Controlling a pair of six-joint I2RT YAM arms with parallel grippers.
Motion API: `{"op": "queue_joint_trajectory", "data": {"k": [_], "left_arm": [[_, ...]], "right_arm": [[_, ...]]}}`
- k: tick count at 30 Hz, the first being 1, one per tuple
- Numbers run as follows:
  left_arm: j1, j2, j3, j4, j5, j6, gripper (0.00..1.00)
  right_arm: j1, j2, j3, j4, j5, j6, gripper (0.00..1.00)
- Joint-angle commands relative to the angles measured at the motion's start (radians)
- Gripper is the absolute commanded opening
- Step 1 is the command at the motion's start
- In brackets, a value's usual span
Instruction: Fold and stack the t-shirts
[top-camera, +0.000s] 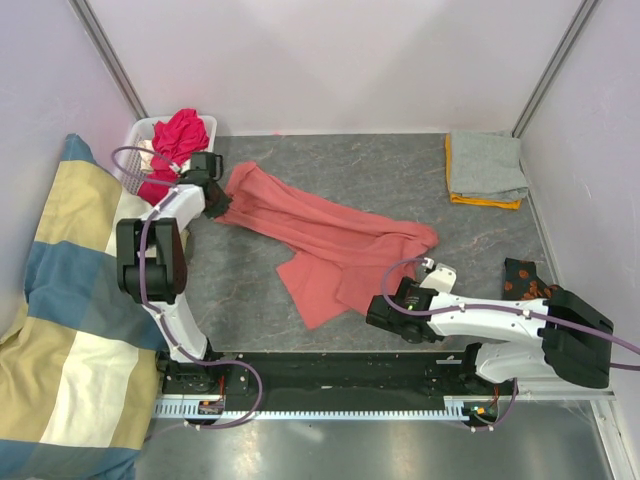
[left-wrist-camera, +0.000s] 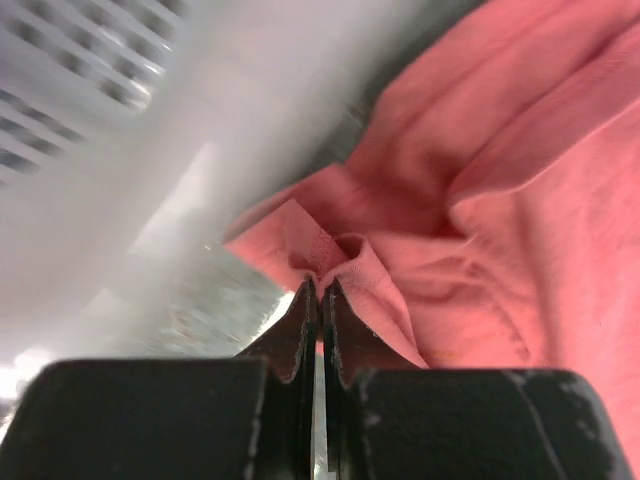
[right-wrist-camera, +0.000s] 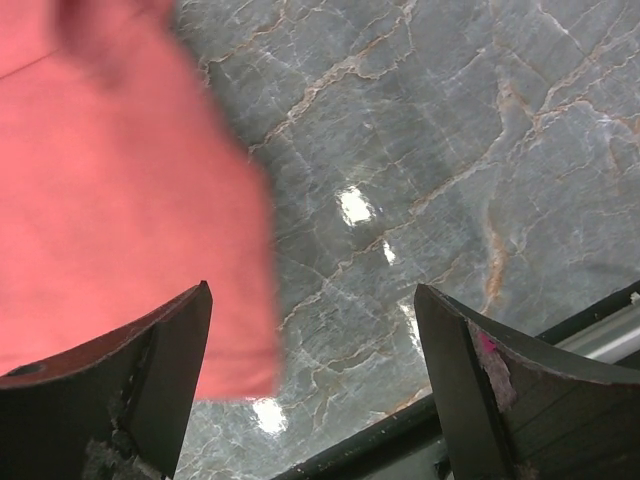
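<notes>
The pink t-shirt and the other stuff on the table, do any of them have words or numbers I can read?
None can be read.
The salmon-pink t-shirt is plain, with no label showing.
The folded grey t-shirt and the striped cushion show no letters either.

The basket (left-wrist-camera: 70, 80) is a blur, and the grey t-shirt (top-camera: 486, 165) hides most of the orange t-shirt (top-camera: 482, 202).

The spread t-shirt (top-camera: 330, 240) lies across the middle of the tabletop (top-camera: 400, 180), its far-left corner in the left gripper (left-wrist-camera: 318, 285) beside the basket (top-camera: 140, 135) holding a bundled t-shirt (top-camera: 182, 132), its near edge by the right gripper (right-wrist-camera: 312, 290); folded t-shirts (top-camera: 485, 168) sit far right, the cushion (top-camera: 70, 320) left of the tabletop.
</notes>
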Motion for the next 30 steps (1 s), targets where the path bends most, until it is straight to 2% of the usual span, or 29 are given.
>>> {"op": "queue_joint_trajectory", "data": {"k": [1,7,10,15,19,30], "left_arm": [[0.093,0.009,0.066,0.035,0.024,-0.014,0.02],[0.098,0.02,0.061,0.037,0.047,-0.014,0.02],[0.098,0.026,0.06,0.035,0.062,-0.015,0.02],[0.096,0.024,0.061,0.035,0.064,-0.012,0.02],[0.098,0.024,0.061,0.035,0.067,-0.01,0.02],[0.092,0.041,0.061,0.04,0.09,-0.015,0.02]], "right_arm": [[0.005,0.032,0.028,0.066,0.031,-0.032,0.91],[0.008,0.107,0.039,0.273,-0.04,-0.154,0.9],[0.065,0.164,0.096,0.353,-0.067,-0.174,0.9],[0.131,0.231,0.18,0.336,-0.074,-0.156,0.9],[0.162,0.256,0.176,0.303,-0.078,-0.095,0.86],[0.226,0.106,0.057,0.149,-0.035,0.146,0.82]]}}
